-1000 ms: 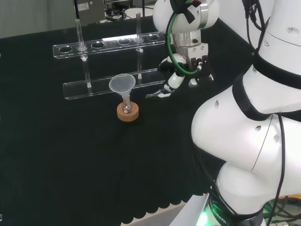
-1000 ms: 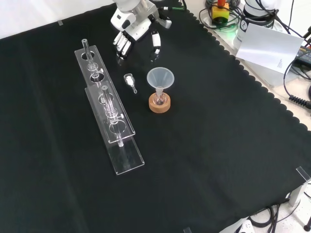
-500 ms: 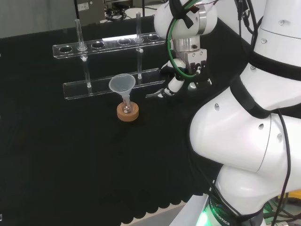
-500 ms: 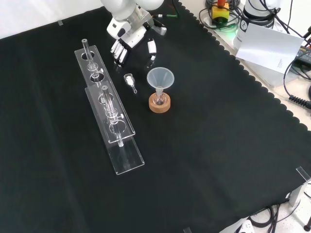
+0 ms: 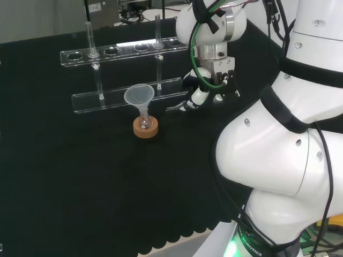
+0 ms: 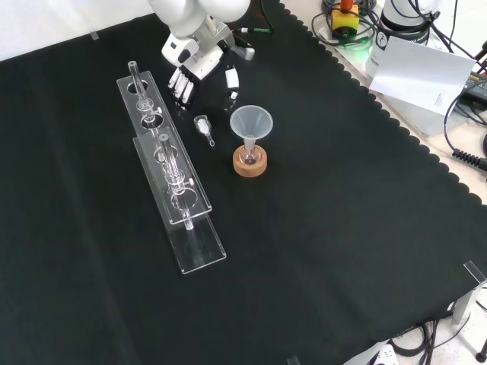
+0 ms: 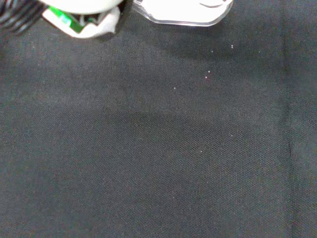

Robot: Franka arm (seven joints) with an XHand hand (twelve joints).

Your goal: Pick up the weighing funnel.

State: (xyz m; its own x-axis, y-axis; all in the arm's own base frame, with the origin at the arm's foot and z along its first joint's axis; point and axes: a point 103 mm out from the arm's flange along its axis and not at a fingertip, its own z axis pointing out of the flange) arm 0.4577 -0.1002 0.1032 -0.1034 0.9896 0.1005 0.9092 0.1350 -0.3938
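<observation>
In the front view the small clear scoop-shaped weighing funnel lies on the black-clothed worktop just below the black-and-white robot hand, whose spread fingers and thumb hold nothing, its stem pointing away from them.

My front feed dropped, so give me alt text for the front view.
The open hand is just beyond the weighing funnel, which lies untouched on the black cloth between a clear tube rack on its left and the funnel in its flask on a cork ring.
</observation>
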